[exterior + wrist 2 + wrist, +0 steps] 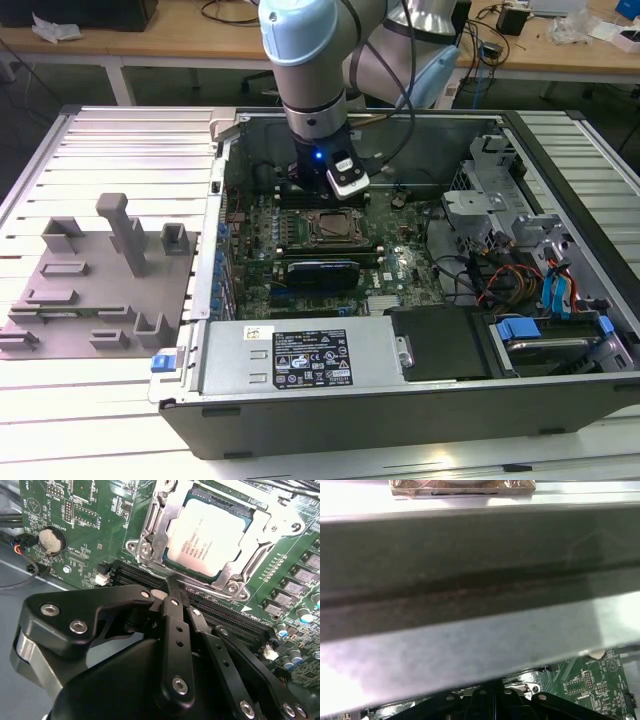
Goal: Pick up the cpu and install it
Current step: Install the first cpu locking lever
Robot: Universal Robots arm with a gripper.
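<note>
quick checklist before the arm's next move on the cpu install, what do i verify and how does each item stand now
1. cpu in the socket: ok, it lies flat inside the metal frame.
2. gripper free of the cpu: ok, it is shut with nothing between its fingertips, just off the socket's edge.
3. Fingertips clear of the socket frame: cannot tell, they overlap its edge in the second wrist view.
4. Socket frame locked down: cannot tell.
5. Fingertips clear of the memory slots beside the socket: cannot tell.

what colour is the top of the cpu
The cpu top is pale silvery white, clearest in the second wrist view.
</note>
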